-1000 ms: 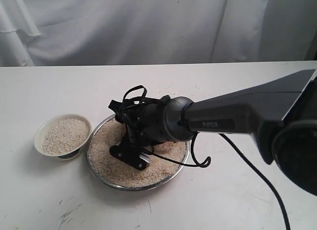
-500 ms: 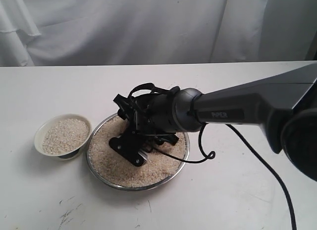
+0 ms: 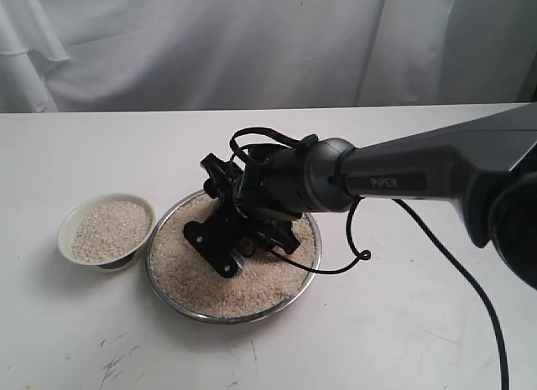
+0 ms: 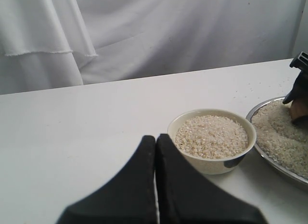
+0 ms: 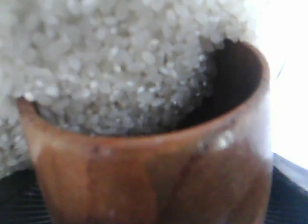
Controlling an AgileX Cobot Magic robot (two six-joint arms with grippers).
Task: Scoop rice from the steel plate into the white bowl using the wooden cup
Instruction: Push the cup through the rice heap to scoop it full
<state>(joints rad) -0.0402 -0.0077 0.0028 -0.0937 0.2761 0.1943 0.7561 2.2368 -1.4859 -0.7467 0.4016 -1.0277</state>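
Observation:
The steel plate (image 3: 244,316) holds a wide heap of rice (image 3: 197,283). My right gripper (image 3: 225,247) is down in that heap, shut on the wooden cup (image 5: 159,180). In the right wrist view the cup's mouth is pushed into the grains and is partly filled. A sliver of the cup (image 4: 299,110) also shows at the edge of the left wrist view. The white bowl (image 3: 64,230) stands just left of the plate, with rice (image 4: 211,136) inside it. My left gripper (image 4: 156,138) is shut and empty, held well above the table.
A black cable (image 3: 357,257) loops from the right arm over the plate's right rim. White cloth (image 3: 252,38) hangs behind the table's far edge. Dark scuffs show on the tabletop at the front left.
The right gripper has turned at the wrist with the cup in the rice. The bowl and plate have stayed put.

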